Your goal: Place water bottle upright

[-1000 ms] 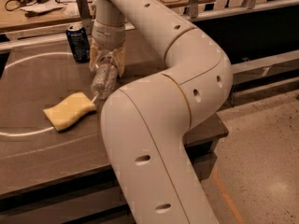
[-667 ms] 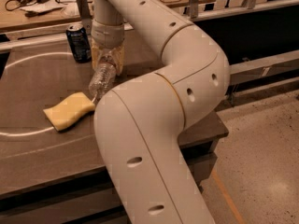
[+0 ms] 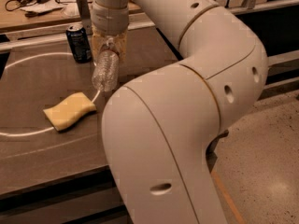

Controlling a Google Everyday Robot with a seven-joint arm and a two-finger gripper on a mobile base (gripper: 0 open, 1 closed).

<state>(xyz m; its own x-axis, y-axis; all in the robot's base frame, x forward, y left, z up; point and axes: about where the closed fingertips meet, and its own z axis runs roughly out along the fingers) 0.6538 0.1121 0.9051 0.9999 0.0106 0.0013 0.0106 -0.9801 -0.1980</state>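
Observation:
The water bottle point(image 3: 106, 71) is clear and ribbed. It hangs tilted in my gripper point(image 3: 110, 45), its base pointing down toward the table and toward me, its cap end hidden between the fingers. The gripper is shut on the bottle's upper part and holds it above the brown table point(image 3: 28, 87), just right of the dark blue soda can point(image 3: 78, 43).
A yellow sponge point(image 3: 70, 110) lies on the table below and left of the bottle. A white circle line point(image 3: 14, 133) is marked on the table. My large white arm point(image 3: 187, 101) fills the right side. A cluttered bench point(image 3: 32, 3) stands behind.
The gripper with the bottle has moved slightly right and up, and the arm has shifted closer to the camera. The bottle stays tilted in the grip.

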